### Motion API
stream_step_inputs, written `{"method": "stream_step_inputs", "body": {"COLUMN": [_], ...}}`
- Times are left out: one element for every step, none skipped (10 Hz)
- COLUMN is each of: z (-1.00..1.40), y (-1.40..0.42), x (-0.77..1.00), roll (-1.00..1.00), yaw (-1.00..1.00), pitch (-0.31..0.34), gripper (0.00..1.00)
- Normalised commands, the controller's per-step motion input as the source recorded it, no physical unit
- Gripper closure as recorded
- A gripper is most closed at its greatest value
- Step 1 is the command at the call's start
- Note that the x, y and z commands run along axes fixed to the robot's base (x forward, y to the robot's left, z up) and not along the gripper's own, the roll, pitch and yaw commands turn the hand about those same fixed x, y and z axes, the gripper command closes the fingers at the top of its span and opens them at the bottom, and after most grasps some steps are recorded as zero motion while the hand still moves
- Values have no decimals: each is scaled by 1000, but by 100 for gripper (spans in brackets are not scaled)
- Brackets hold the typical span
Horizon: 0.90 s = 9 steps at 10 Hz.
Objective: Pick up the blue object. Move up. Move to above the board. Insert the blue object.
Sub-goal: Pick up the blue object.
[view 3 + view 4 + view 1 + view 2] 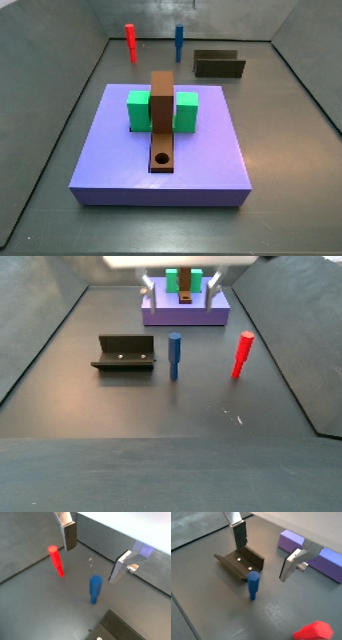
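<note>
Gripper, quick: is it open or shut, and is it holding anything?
Gripper: open and empty, hovering above the blue stick, which stands on the floor untouched, with the fingers spread wide apart.

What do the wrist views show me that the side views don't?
Only the wrist views: the hand up close, open, hovering over the blue object and gripping nothing.
Only the side views: the board, flanked by green blocks, with its hole unfilled.
Both: the blue object standing upright, the red peg and the fixture.
</note>
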Motion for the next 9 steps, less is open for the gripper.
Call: {"method": "stream_step_inputs", "body": {"z": [-500,-497,-454,-426,-406,-331,-280,-274,-271], "y": [0,0,0,-6,0,0,0,6,40], "x": [306,114,91,111,0,0,0,0,-9], "roll": [39,80,80,80,120,166,214,257,274], "yaw": [0,-3,0,0,0,0,0,0,-6], "pitch": [0,0,0,0,0,0,0,0,0], "gripper": [0,0,0,0,0,0,0,0,0]}}
